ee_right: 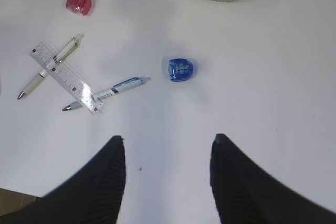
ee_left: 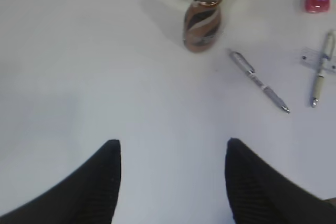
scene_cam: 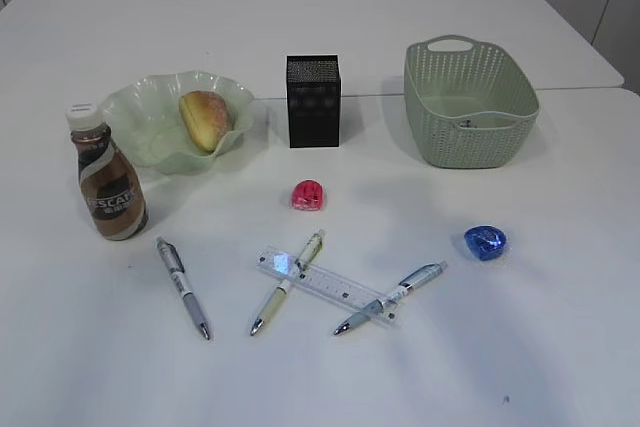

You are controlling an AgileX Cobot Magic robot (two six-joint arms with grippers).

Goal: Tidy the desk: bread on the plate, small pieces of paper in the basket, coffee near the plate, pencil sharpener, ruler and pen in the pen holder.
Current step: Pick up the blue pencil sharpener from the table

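Observation:
The bread (scene_cam: 205,119) lies in the green plate (scene_cam: 150,107), with the coffee (scene_cam: 108,182) standing beside it at front left. The pen holder (scene_cam: 313,100) and basket (scene_cam: 470,102) stand further back. A small red piece of paper and a blue one (scene_cam: 485,242) sit mid-desk. The clear ruler (scene_cam: 330,282) lies across two pens (scene_cam: 287,282) (scene_cam: 392,297), and a third pen (scene_cam: 183,287) lies to the left. My left gripper (ee_left: 173,142) and right gripper (ee_right: 168,139) hang open over bare desk, empty.
Neither arm shows in the exterior view. The white desk (scene_cam: 560,347) has bare surface along its front and right side. A second white table (scene_cam: 300,7) adjoins behind.

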